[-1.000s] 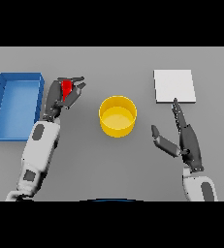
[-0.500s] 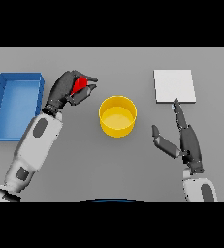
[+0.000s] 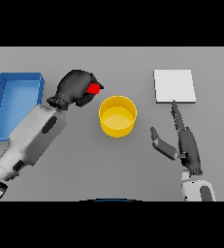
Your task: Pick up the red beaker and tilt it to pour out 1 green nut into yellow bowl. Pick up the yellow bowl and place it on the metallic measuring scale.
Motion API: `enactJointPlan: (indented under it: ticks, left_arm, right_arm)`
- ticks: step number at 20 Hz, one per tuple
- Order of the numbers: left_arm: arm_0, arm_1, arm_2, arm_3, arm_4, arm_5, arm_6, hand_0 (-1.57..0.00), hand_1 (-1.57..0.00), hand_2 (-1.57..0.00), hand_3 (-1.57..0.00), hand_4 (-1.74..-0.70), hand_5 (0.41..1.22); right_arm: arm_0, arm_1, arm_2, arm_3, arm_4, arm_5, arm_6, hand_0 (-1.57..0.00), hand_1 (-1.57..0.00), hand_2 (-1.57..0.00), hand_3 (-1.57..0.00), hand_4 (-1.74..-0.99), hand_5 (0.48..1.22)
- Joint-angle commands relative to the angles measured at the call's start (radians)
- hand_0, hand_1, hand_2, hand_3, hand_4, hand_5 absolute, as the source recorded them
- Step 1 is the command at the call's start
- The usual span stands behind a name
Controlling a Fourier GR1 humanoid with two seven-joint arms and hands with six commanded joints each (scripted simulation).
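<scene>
My left hand (image 3: 74, 85) is shut on the red beaker (image 3: 94, 88), of which only a small red part shows past the fingers. It is raised just left of the yellow bowl (image 3: 117, 116), close to its rim. The bowl stands at the table's middle; I see no nut in it. The metallic measuring scale (image 3: 175, 85) is a pale square plate at the back right. My right hand (image 3: 185, 143) is open, fingers straight, to the right of the bowl and in front of the scale.
A blue tray (image 3: 14, 104) lies at the far left, behind my left arm.
My left hand has lifted the red beaker and carried it right, from beside the blue tray to next to the bowl. The right hand has not moved.
</scene>
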Motion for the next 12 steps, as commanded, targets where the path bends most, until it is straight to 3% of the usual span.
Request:
enactJointPlan:
  ticks: [1, 4, 5, 7, 10, 12]
  left_arm:
    - [-0.032, 0.007, -0.029, 0.024, -0.035, -0.003, -0.006, -1.57, -1.57, -1.57, -1.57, -1.74, 1.166]
    - [-0.115, 0.040, -0.118, 0.068, -0.109, -0.062, -0.035, -1.57, -1.57, -1.57, -1.57, -1.74, 1.193]
    - [-0.142, 0.036, -0.152, 0.094, -0.135, -0.080, -0.040, -1.57, -1.57, -1.57, -1.57, -1.69, 1.198]
    - [-0.197, 0.041, -0.215, 0.131, -0.181, -0.123, -0.059, -1.57, -1.57, -1.57, -1.57, -1.61, 1.206]
    - [-0.279, 0.036, -0.297, 0.158, -0.222, -0.223, -0.059, -1.57, -1.57, -1.57, -1.57, -1.67, 1.214]
    - [-0.316, 0.030, -0.347, 0.189, -0.243, -0.244, -0.092, -1.57, -1.57, -1.57, -1.57, -1.69, 1.216]
  right_arm:
    - [0.003, -0.004, -0.005, -0.003, -0.008, 0.004, -0.004, 0.00, 0.00, 0.00, 0.00, -1.269, 0.722]
    - [-0.014, -0.004, -0.009, 0.010, -0.014, 0.007, 0.001, 0.00, 0.00, 0.00, 0.00, -1.264, 0.717]
    - [-0.011, -0.005, -0.008, 0.009, -0.008, 0.003, -0.018, 0.00, 0.00, 0.00, 0.00, -1.261, 0.715]
    - [-0.013, -0.002, -0.013, 0.018, -0.015, 0.004, -0.004, 0.00, 0.00, 0.00, 0.00, -1.258, 0.697]
    - [-0.018, 0.015, -0.009, 0.027, 0.004, -0.022, -0.007, 0.00, 0.00, 0.00, 0.00, -1.237, 0.671]
    - [-0.008, 0.022, -0.013, 0.033, -0.011, -0.018, -0.012, 0.00, 0.00, 0.00, 0.00, -1.220, 0.657]
